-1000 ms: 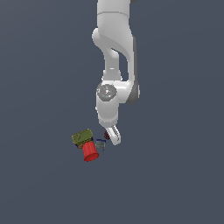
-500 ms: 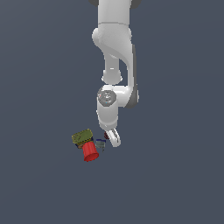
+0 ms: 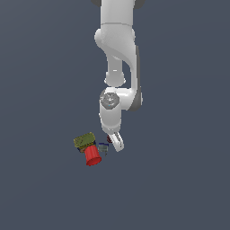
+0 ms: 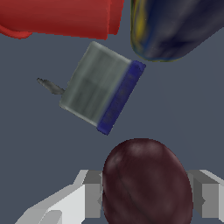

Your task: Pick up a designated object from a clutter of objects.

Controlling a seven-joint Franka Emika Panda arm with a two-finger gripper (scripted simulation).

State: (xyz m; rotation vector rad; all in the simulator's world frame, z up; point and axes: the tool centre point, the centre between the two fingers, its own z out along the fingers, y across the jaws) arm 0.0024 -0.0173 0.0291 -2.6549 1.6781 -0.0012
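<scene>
Gripper [image 4: 146, 197] spread wide, straddling maroon ball [image 4: 146, 183]; contact with fingers not discernible. Ball on floor beside blue-grey piece [image 4: 100, 92], near red cup [image 3: 92, 157]. Risk: round ball squirting out on closing, nudging clutter.

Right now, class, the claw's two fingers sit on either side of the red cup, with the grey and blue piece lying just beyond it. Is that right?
Not quite. The wrist view shows the claw with its fingers either side of the dark maroon ball, not the red cup. The grey and blue piece does lie just beyond it.
</scene>
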